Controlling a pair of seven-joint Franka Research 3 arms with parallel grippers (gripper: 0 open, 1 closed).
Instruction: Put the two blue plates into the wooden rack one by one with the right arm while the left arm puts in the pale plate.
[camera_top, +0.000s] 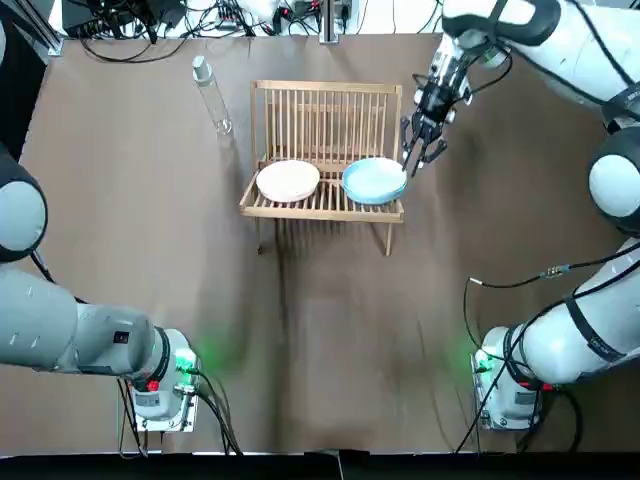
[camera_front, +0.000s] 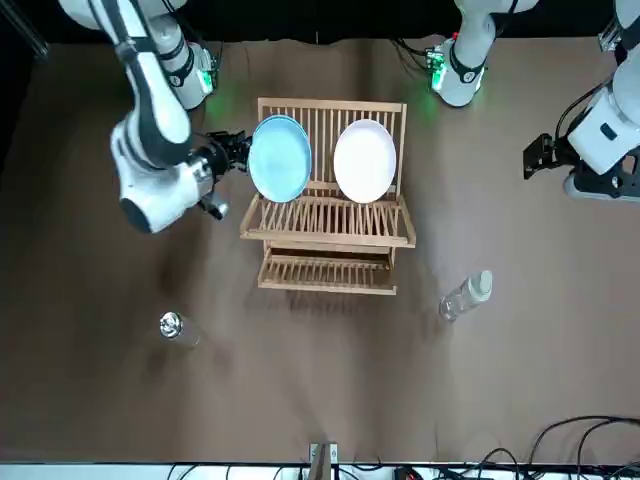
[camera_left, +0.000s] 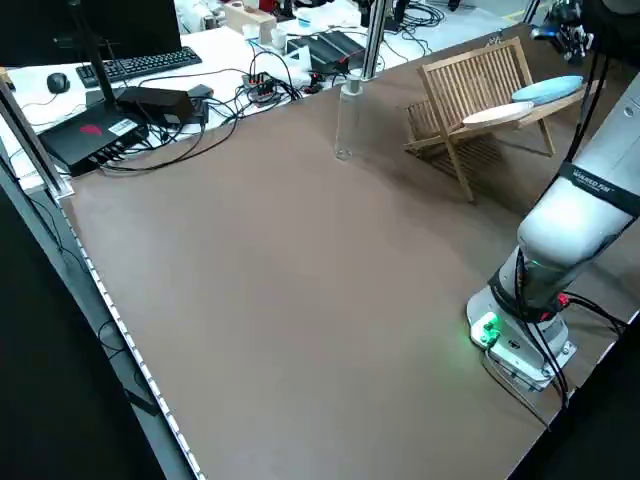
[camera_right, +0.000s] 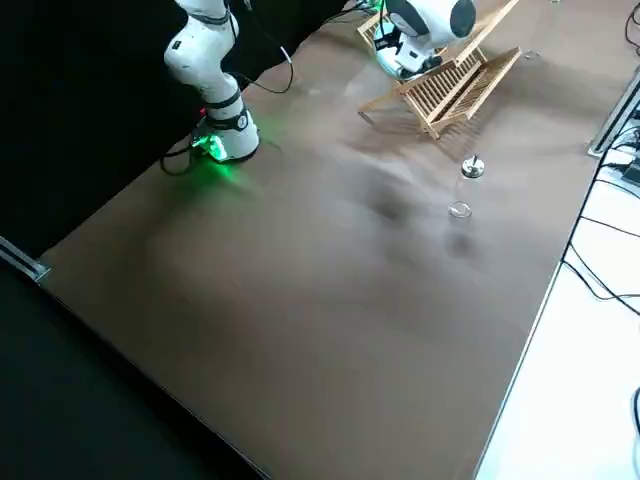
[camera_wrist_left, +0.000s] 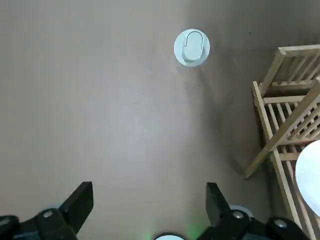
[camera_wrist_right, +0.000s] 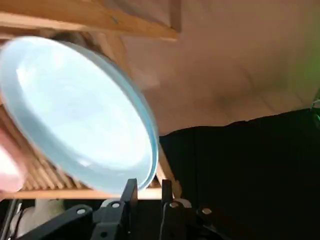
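Note:
The wooden rack (camera_top: 325, 115) stands at the table's middle back. A pale plate (camera_top: 288, 181) leans in its left half. One blue plate (camera_top: 375, 180) leans in its right half, beside the pale one. My right gripper (camera_top: 413, 160) is at the blue plate's right edge. In the right wrist view the fingers (camera_wrist_right: 131, 192) are a little apart at the blue plate's (camera_wrist_right: 75, 110) lower rim. From the front, the blue plate (camera_front: 279, 157) and pale plate (camera_front: 364, 160) stand side by side. My left gripper (camera_wrist_left: 147, 200) hangs open high over bare table left of the rack (camera_wrist_left: 287, 130).
A clear plastic bottle (camera_top: 212, 95) stands upright left of the rack's back. A small clear object with a silvery top (camera_front: 172, 325) sits on the far right part of the table. Cables and equipment lie beyond the table's back edge.

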